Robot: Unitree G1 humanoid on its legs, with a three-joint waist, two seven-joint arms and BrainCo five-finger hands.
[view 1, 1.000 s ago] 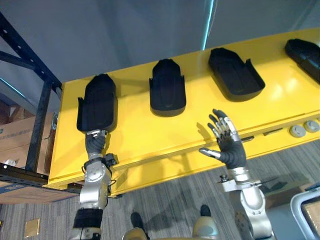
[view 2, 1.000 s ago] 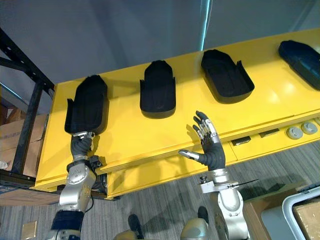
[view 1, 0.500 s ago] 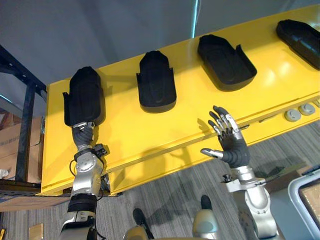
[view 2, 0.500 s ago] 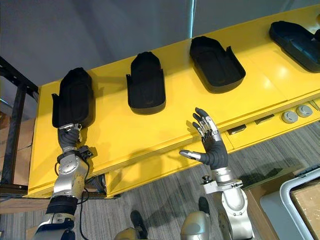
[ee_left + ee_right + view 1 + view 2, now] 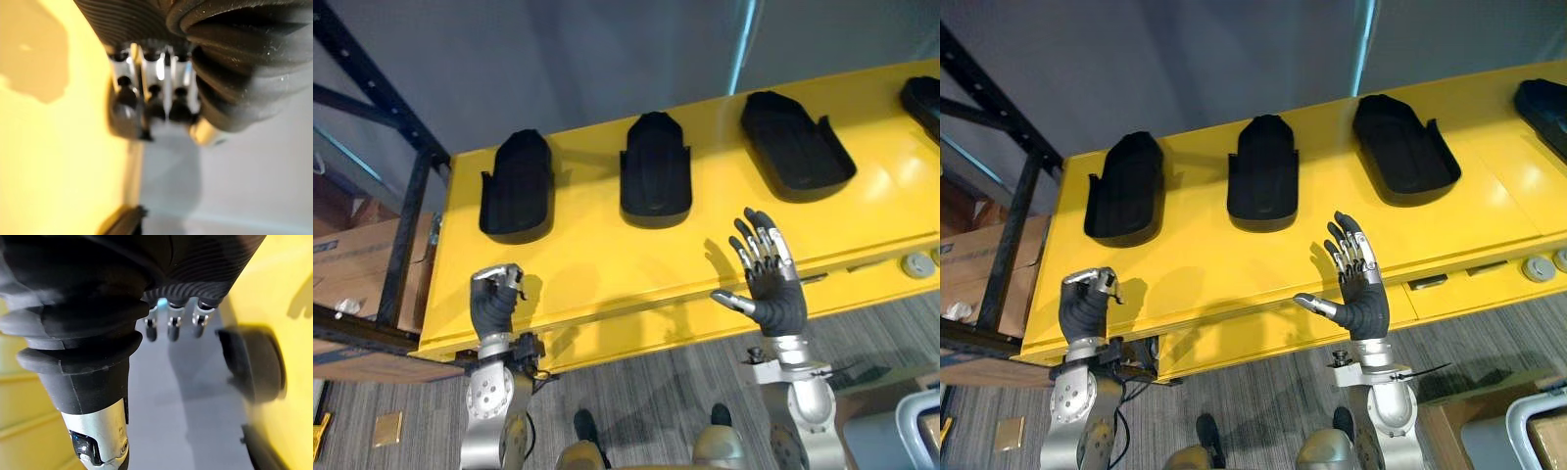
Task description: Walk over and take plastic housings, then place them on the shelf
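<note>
Looking down in the left eye view, you had the left hand [image 5: 494, 299] clenched and empty, near but apart from the nearest plastic housing [image 5: 514, 186] on the yellow table [image 5: 597, 264], and the right hand [image 5: 769, 284] spread, its wrist view showing straight fingers [image 5: 172, 328], so you likely needed to uncurl the left before reaching.

Yellow shelf [image 5: 607, 259], black housings in a row on it, left housing [image 5: 516, 186], middle housing [image 5: 656, 168], right housing [image 5: 793, 145], left hand [image 5: 494, 302] curled, empty, near front left corner, right hand [image 5: 771, 289] fingers straight and spread, over front edge, black rack [image 5: 406, 211] at left.
</note>
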